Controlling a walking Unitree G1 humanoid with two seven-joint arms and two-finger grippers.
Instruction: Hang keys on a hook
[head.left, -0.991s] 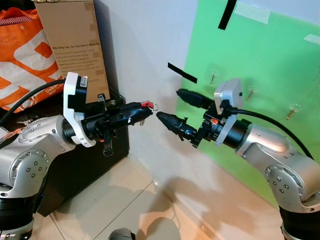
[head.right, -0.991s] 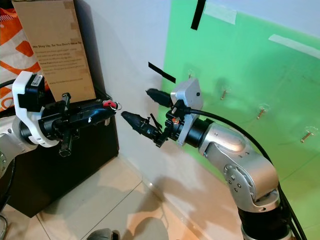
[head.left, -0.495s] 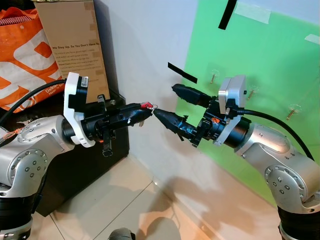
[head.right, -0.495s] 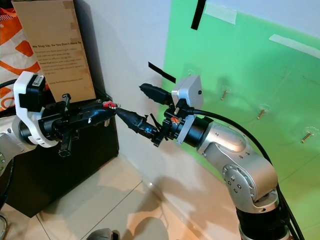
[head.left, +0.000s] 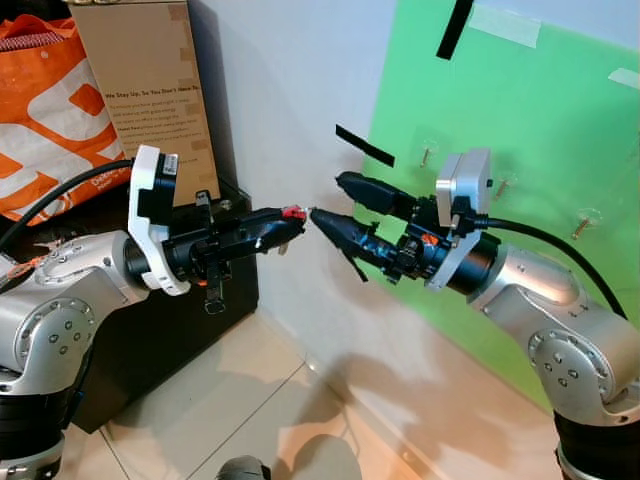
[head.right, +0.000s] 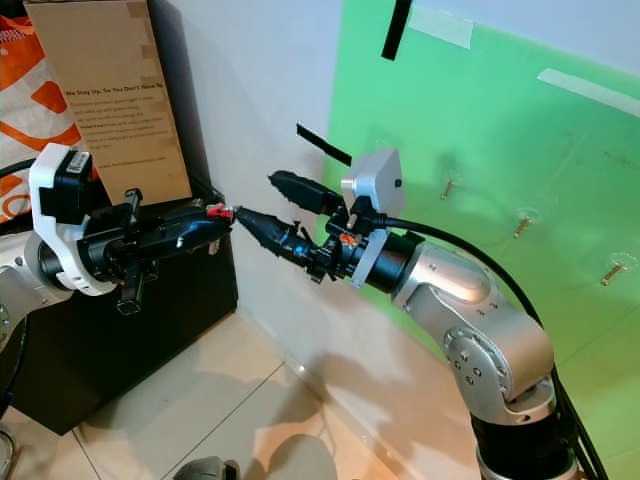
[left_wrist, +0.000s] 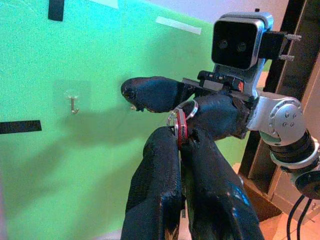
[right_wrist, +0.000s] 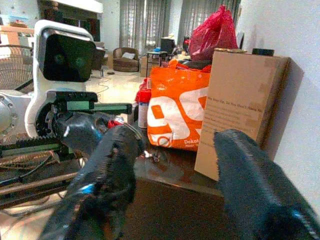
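Now left hand (head.left: 290, 222) pinches keys (left_wrist: 180, 125); right hand (head.left: 332, 201) spread, touching ring.

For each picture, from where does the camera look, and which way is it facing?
Head eyes: look forward and down; left gripper holding keys meets open right gripper before the green board.
Left wrist: faces the board, a hook, the right gripper.
Right wrist: faces the left gripper, orange bag, cardboard box.
Shared: keys, both grippers.
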